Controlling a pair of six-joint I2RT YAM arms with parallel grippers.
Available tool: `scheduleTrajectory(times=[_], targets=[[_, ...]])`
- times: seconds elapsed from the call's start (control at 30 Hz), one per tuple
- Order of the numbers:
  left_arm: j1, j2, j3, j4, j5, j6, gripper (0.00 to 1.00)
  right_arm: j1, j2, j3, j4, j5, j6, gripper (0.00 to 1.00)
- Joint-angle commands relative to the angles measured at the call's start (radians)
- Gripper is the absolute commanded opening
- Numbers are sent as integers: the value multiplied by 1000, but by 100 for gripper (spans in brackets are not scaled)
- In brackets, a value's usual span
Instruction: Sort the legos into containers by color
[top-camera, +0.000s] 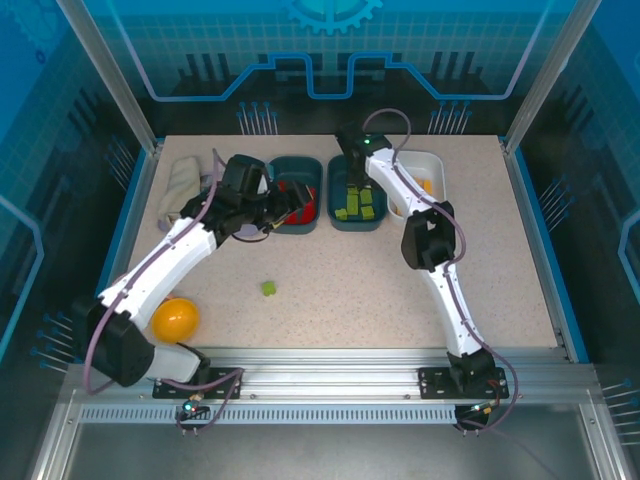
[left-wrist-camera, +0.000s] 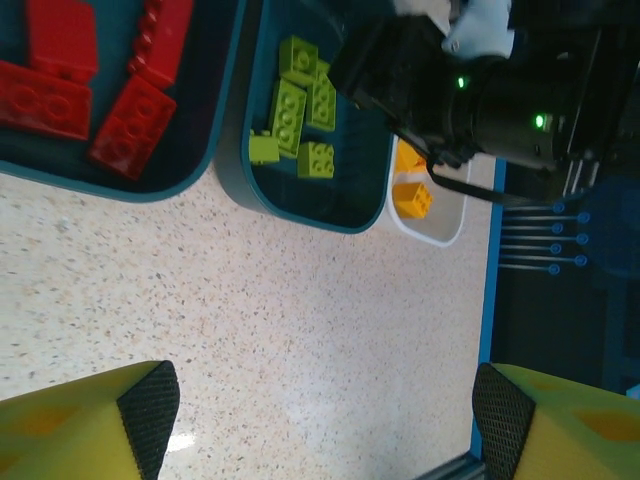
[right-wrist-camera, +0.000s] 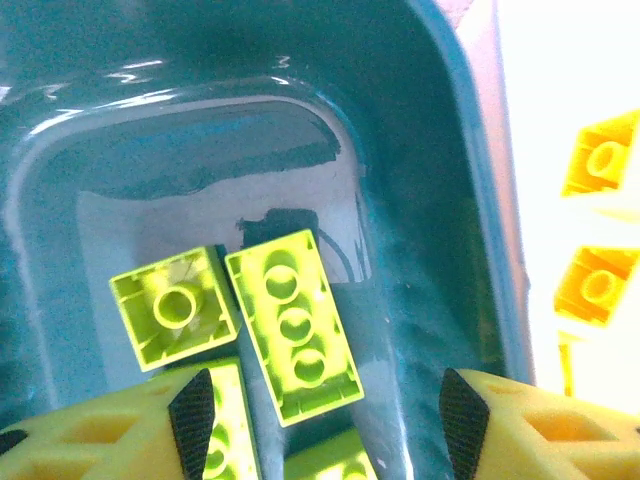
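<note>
Three containers stand in a row at the back. A teal tray (top-camera: 295, 160) (left-wrist-camera: 150, 195) holds red legos (top-camera: 300, 203) (left-wrist-camera: 130, 125). The middle teal tray (top-camera: 372, 222) (left-wrist-camera: 300, 215) (right-wrist-camera: 480, 200) holds light green legos (top-camera: 358, 205) (left-wrist-camera: 290, 110). The white tray (top-camera: 437, 165) (left-wrist-camera: 445, 232) (right-wrist-camera: 560, 80) holds yellow-orange legos (left-wrist-camera: 412, 198) (right-wrist-camera: 600, 285). My right gripper (top-camera: 352, 165) (right-wrist-camera: 326, 410) hangs open over the green tray; a long green lego (right-wrist-camera: 295, 325) lies upside down on the tray floor below its fingers. My left gripper (top-camera: 278, 212) (left-wrist-camera: 325, 410) is open over the red tray. One green lego (top-camera: 268, 288) lies loose on the table.
A yellow-orange ball (top-camera: 175, 320) sits near the left arm's base. A pale crumpled cloth (top-camera: 185, 185) lies at the back left. The right arm's black wrist (left-wrist-camera: 470, 90) hangs over the green and white trays. Blue rails edge the table.
</note>
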Motion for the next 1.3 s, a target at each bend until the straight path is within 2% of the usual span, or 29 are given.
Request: scheduleTrajectory(times=[0.0, 0.13, 0.3, 0.43, 0.5, 0.63, 0.77, 1.27], targets=[[4, -140, 24, -120, -164, 17, 81, 65, -213, -117, 83, -35, -47, 64], [4, -292, -43, -266, -289, -10, 82, 222, -357, -347, 191, -57, -151, 70], [4, -521, -170, -445, -394, -53, 82, 466, -470, -606, 309, -167, -208, 80], [4, -676, -218, -584, -436, -86, 82, 624, -447, -647, 310, -252, -181, 88], [4, -732, -233, -633, -446, -100, 81, 670, -408, -632, 294, -282, -164, 91], [4, -802, -260, -671, -436, -115, 81, 685, -315, -580, 249, -348, -113, 95], [5, -816, -268, -671, -415, -124, 81, 673, -249, -540, 220, -357, -76, 94], [4, -844, -287, -648, -372, -127, 79, 621, -86, -374, 138, -316, 0, 66]])
